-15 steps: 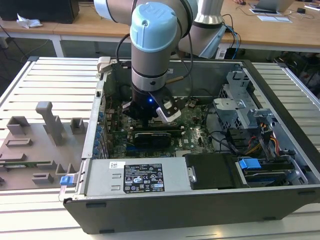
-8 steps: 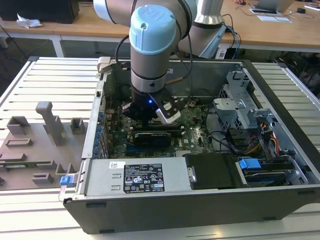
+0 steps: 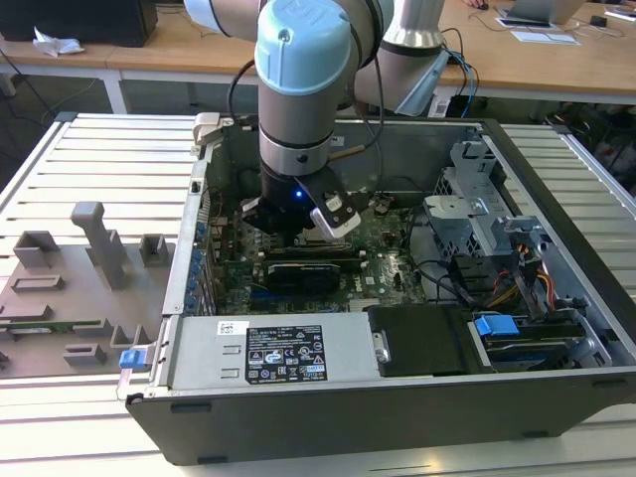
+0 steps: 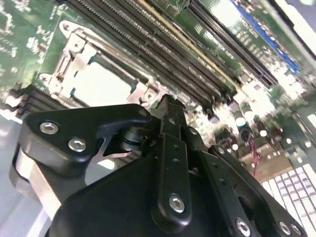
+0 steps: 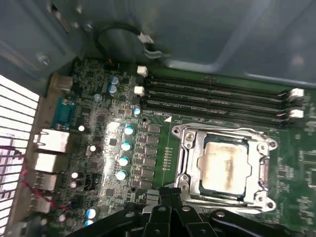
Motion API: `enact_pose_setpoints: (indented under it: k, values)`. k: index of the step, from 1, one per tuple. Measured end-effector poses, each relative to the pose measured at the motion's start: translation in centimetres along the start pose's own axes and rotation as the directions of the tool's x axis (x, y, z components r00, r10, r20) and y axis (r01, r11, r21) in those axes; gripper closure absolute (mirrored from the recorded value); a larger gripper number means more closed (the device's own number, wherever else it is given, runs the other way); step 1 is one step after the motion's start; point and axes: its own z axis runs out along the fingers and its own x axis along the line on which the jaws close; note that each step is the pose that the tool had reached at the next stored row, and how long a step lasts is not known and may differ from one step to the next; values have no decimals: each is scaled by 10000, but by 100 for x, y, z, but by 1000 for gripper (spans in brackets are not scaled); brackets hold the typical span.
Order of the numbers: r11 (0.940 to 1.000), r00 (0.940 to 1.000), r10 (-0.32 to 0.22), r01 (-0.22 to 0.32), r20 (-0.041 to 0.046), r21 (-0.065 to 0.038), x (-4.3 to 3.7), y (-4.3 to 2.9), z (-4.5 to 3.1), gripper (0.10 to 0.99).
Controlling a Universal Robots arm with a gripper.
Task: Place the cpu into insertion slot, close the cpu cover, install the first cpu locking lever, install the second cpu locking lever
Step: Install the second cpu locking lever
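The cpu [image 5: 224,165] is seated beneath the closed cpu cover [image 5: 187,148]. The end effector [image 5: 170,195], fingers pressed together at six o'clock, could scrape the socket rim if lowered off-line.

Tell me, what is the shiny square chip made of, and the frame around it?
The cpu looks like it has a smooth metal top: it is silvery-grey and glints in the light. The cpu cover framing it seems to be thin bare metal too, bright and shiny with crisp stamped edges. The board underneath looks like green lacquered circuit board.
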Motion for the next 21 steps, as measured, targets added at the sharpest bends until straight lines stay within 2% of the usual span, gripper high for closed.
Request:
enact_pose_setpoints:
  k: [1,2,3,4,7,8,9,13,14,15,17,19,21]
  values:
    - [10000,10000,2,-2,1,15,-29,32,0,980]
    - [9999,10000,16,-15,-91,117,-135,93,12,980]
    - [9999,9997,43,-40,-237,153,-270,113,27,980]
    - [9998,9987,95,-85,-496,195,-456,118,59,980]
    - [9997,9975,136,-120,-699,225,-600,123,86,980]
    - [9993,9971,149,-124,-748,350,-645,143,94,980]
    - [9989,9969,163,-127,-773,460,-663,161,99,980]
    - [9941,9959,229,-134,-876,1074,-720,254,120,980]
    - [9922,9957,247,-134,-897,1239,-729,298,129,980]
    - [9906,9955,261,-135,-912,1361,-736,349,138,980]
    - [9877,9952,283,-134,-936,1556,-753,460,150,980]
    - [9877,9953,280,-133,-929,1556,-753,472,87,980]
    - [9877,9954,279,-133,-919,1557,-754,493,-26,980]
